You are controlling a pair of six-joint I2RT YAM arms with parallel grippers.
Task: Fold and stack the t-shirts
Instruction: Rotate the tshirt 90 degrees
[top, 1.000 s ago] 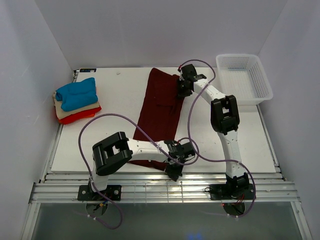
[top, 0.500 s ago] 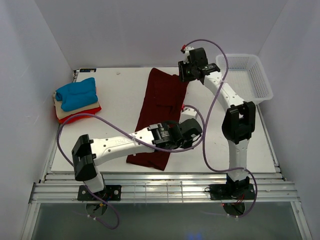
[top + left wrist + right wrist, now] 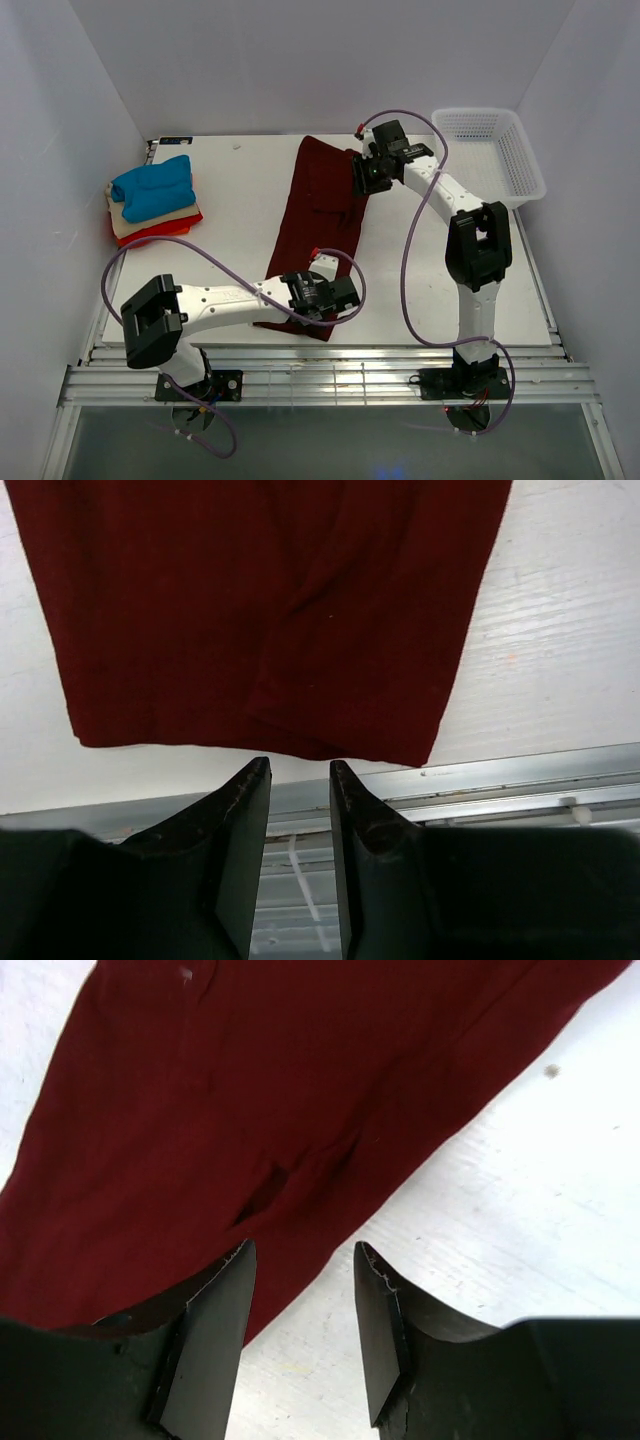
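Top view: maroon t-shirt (image 3: 322,215) laid long down the middle of the table (image 3: 235,200), left gripper (image 3: 335,300) at its near hem, right gripper (image 3: 366,178) at its far right edge, folded t-shirts (image 3: 153,203) stacked at the far left, mesh basket (image 3: 490,150) far right. Left wrist: fingers (image 3: 245,810) slightly apart, empty, hem just past the tips, metal rail (image 3: 500,777) below. Right wrist: fingers (image 3: 222,1305) wider apart, also empty, over the cloth's edge and bare table.
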